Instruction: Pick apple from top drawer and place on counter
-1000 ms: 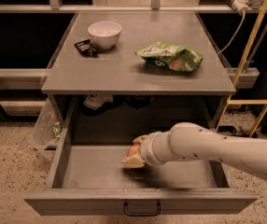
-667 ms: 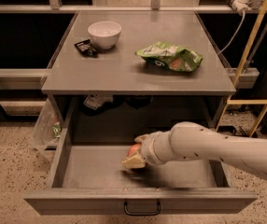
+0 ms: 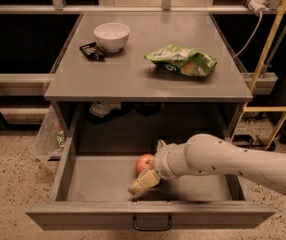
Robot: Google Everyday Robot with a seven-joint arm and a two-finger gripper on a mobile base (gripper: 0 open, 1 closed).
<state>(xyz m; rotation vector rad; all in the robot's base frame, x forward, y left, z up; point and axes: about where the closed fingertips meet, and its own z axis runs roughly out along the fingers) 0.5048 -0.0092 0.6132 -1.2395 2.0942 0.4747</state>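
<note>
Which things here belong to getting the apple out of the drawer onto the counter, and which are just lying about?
For the job: small round red-orange apple in the open grey top drawer; flat grey counter; the arm's gripper, down in the drawer at the apple.
Lying about: white round bowl, small black packet, crumpled green snack bag, all on the counter.

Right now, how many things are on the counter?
3: a white bowl back left, a small dark packet beside it, a green snack bag right of centre. The gripper is down in the top drawer by the apple.
</note>
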